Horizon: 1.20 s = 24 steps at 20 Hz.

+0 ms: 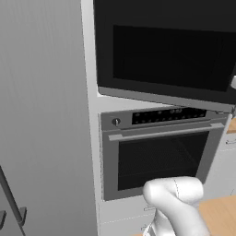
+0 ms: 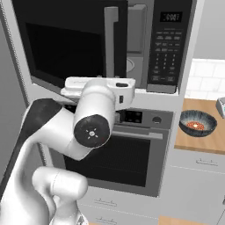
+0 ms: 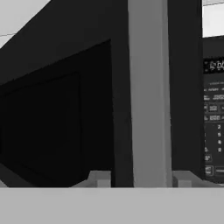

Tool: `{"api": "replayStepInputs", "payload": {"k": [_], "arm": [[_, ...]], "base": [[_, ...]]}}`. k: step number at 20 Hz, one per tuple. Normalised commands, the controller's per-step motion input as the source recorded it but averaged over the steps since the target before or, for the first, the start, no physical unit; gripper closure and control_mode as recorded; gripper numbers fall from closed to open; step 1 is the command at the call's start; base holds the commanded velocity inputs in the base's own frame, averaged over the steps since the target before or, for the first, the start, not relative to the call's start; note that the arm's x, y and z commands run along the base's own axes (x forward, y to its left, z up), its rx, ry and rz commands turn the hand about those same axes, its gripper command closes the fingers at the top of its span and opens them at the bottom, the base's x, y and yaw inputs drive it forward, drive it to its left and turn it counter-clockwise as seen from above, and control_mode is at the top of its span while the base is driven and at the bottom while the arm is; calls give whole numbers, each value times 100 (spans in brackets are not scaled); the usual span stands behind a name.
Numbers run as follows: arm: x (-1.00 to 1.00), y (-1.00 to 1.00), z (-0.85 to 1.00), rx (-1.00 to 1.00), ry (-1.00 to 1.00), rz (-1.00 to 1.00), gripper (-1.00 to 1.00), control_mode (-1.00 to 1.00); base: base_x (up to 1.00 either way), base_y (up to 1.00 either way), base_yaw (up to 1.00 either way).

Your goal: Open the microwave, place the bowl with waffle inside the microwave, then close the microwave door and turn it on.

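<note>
The microwave (image 2: 169,44) is built in above the oven, and its keypad with display is on the right. The microwave door (image 2: 66,44) stands swung partly out to the left, leaving a strip of grey interior (image 2: 134,48) showing. Its long grey bar handle (image 3: 148,92) runs upright between my two fingertips. My gripper (image 3: 142,178) is open around the handle's lower end, with a gap on the left side only. The dark bowl (image 2: 197,123) sits on the wooden counter (image 2: 206,143) to the right, with the reddish waffle (image 2: 196,125) inside it. In the left base view the door (image 1: 166,50) hangs out over the oven.
A silver oven (image 2: 127,162) with a horizontal handle (image 1: 166,131) sits directly below the microwave. A tall grey panel (image 1: 46,115) stands to the left. My white arm (image 2: 92,118) crosses in front of the oven's top. Drawers (image 2: 193,176) lie under the counter.
</note>
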Motion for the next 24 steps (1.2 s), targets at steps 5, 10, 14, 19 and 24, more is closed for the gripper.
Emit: {"api": "replayStepInputs", "payload": {"k": [5,10,14,19,24], "arm": [[-100,100,34,-31,0,-10,-100,-100],[-100,78,19,-26,-3,-16,-100,-100],[-100,4,0,-5,-18,-19,-100,-100],[-100,-43,11,0,-10,-23,-100,-100],[-68,-87,24,3,17,-3,-100,-100]], "base": [[0,0,0],[0,0,0],[0,0,0],[0,0,0],[0,0,0]]}}
